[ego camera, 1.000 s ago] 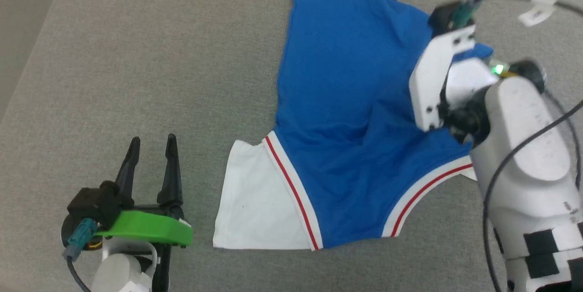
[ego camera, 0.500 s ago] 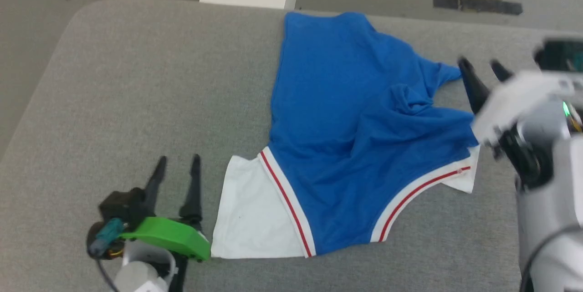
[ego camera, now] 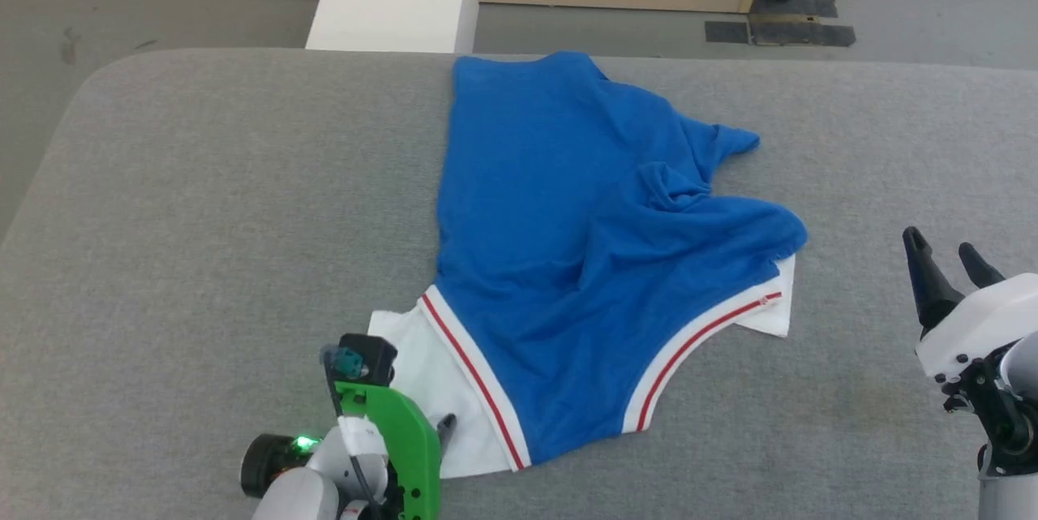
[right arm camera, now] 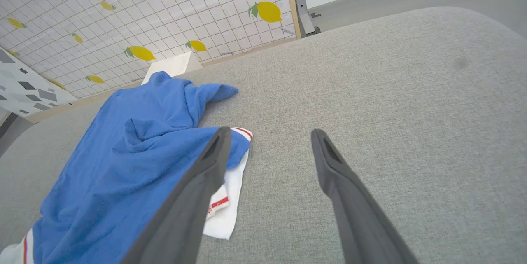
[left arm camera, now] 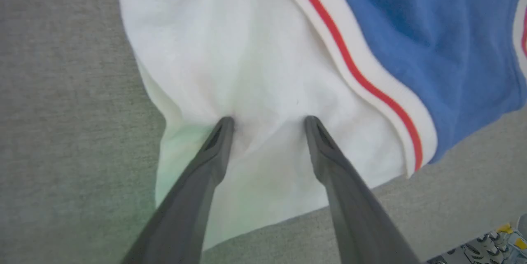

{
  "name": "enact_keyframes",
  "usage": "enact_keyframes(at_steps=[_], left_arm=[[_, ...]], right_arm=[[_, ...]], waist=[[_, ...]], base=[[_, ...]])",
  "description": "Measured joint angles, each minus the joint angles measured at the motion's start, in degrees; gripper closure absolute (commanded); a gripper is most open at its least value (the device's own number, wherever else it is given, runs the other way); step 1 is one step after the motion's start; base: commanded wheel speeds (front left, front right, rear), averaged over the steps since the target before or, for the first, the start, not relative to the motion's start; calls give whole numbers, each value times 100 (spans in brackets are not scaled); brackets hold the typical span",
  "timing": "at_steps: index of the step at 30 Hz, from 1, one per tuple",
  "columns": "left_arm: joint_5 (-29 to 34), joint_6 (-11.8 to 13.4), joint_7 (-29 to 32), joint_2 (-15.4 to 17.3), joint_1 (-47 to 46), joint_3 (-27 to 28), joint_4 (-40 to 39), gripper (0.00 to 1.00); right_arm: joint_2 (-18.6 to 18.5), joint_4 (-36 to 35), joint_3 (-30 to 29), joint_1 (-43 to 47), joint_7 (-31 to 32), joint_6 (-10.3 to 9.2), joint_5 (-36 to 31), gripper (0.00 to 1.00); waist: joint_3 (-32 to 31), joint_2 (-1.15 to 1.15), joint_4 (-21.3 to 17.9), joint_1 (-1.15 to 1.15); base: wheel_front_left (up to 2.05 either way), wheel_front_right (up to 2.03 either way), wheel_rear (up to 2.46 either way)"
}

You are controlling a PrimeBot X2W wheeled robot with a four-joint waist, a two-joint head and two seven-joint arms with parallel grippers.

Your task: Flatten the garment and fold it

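Pressing left gripper [left arm camera: 269,122], fingers apart, into sleeve [left arm camera: 247,50] of garment [ego camera: 584,244].
Hiding those tips behind green mount [ego camera: 397,439] in head view; hovering right gripper [right arm camera: 269,132], fingers apart, beside garment.

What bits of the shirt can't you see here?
Shirt underside: every view, pressed against the table.
One white sleeve: head view, mostly under folded blue cloth.
Left tool: head view, tips mostly behind its green bracket.
Rest of shirt: left wrist view, cut by the edges.

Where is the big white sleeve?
In the head view's lower middle, the white sleeve of the royal-blue jersey lies on the grey table, with the left gripper touching it.
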Motion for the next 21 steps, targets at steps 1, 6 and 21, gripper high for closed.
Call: enact_keyframes(at_steps=[1,6,21], left_arm=[[-129,-10,83,3,-9,-24,0,100],[-293,-97,-178,8,-27,109,-55,100],[-896,1012,-1080,847,-523,2350,-311,100]], right_arm=[[0,-14,1,2,0,0,7,0],[2,-58,-15,82,-27,0,79,0],[7,-114,67,157,-78,0,3,0]], waist=[[16,0,-27,0],[109,0,-90,0],[344,0,-27,0]], base=[[0,0,0],[0,0,0],[0,0,0]])
